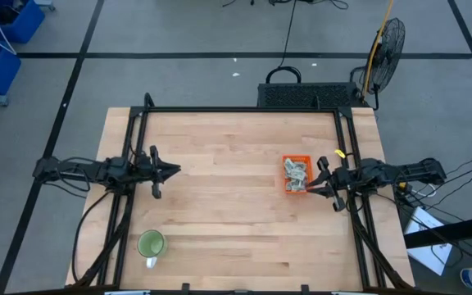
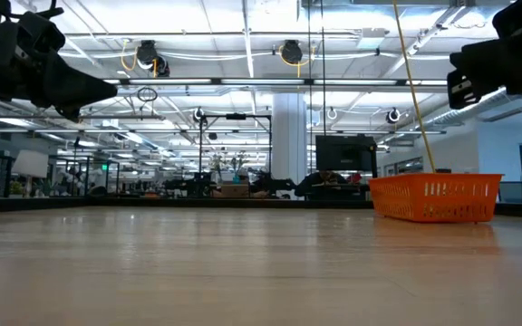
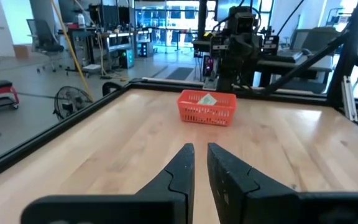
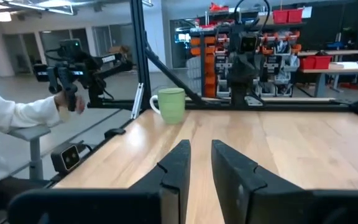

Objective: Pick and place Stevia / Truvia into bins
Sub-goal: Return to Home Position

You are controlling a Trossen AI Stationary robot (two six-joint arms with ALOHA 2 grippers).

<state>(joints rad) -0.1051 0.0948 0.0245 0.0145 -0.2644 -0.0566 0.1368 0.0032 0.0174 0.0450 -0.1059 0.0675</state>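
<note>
The orange tray point(image 1: 297, 174) sits on the right half of the table, also seen in the low view point(image 2: 435, 196) and the left wrist view point(image 3: 207, 109). Pale green and white sachets point(image 1: 296, 171) lie heaped inside it. No sachets show on the bare tabletop. My right gripper point(image 1: 310, 188) hovers slightly open above the tray's near right corner, holding nothing point(image 4: 201, 149). My left gripper point(image 1: 176, 170) hangs slightly open over the left half of the table, pointing toward the tray point(image 3: 201, 150).
A round green cup point(image 1: 151, 244) stands near the table's near left corner, also in the right wrist view point(image 4: 169, 104). Black frame rails run along the table's left, right and far edges. A person in a white sleeve point(image 4: 17, 118) sits by the table's near side.
</note>
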